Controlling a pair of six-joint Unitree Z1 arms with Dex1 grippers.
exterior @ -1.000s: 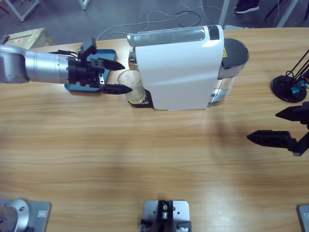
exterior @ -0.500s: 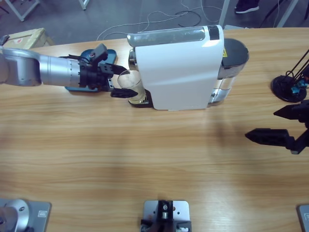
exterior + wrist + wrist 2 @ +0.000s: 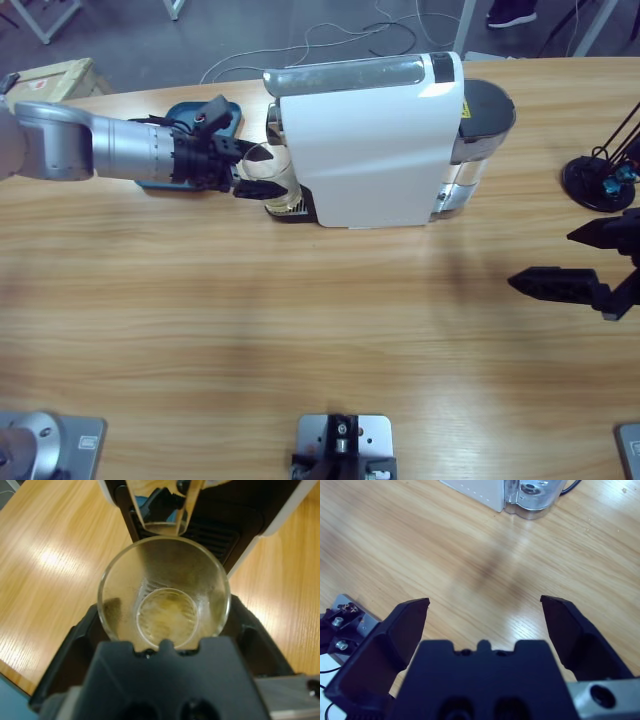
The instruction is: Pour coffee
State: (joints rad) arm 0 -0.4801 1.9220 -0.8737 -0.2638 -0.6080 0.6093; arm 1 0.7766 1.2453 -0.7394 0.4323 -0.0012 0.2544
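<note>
Left gripper [image 3: 262,175] fingers closed around glass [image 3: 164,592] under coffee machine [image 3: 370,140] spout, coffee [image 3: 167,617] at bottom. Right gripper [image 3: 570,260] at 3 o'clock, fingers open over bare table [image 3: 300,320].

Light is bright and even, falling from above. On the worktop [image 3: 300,320] lies a soft dark shadow band in front of the machine [image 3: 370,140], whose white top shows a pale sheen. In the left wrist view, glare patches streak the wood, and the glass [image 3: 164,592] carries reflections; the black body at the bottom edge is soft. In the right wrist view a blurred shadow crosses the wood, and the near end effector [image 3: 485,625] is out of focus.
</note>
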